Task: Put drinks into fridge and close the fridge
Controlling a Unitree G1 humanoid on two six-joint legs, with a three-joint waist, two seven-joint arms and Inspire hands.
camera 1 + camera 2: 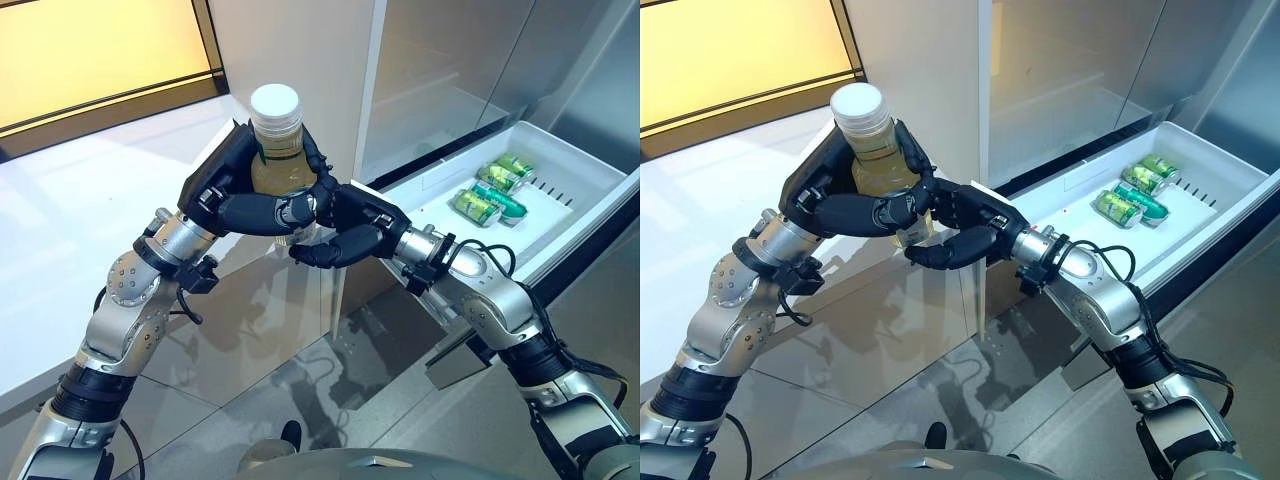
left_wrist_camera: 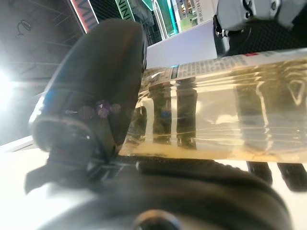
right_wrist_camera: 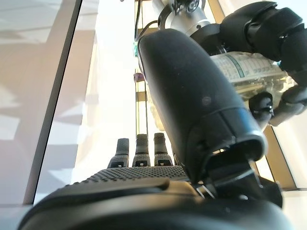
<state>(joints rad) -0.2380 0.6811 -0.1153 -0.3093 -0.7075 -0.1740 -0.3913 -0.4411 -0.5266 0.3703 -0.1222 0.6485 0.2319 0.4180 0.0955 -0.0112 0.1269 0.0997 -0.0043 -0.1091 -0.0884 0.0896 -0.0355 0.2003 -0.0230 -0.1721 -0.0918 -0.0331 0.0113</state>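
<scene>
Left robot hand (image 1: 225, 180) curls round upright bottle (image 1: 277, 150); right robot hand (image 1: 352, 228) cups beneath, fully open.

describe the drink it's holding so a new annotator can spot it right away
Start at the open fridge drawer on the right, then look left of it to where both dark hands meet in mid-air. The bottle stands upright there, gripped by the left hand, with the right hand at its base. Unlike the green cans lying in the drawer, it is clear, pale yellow and white-capped.
</scene>
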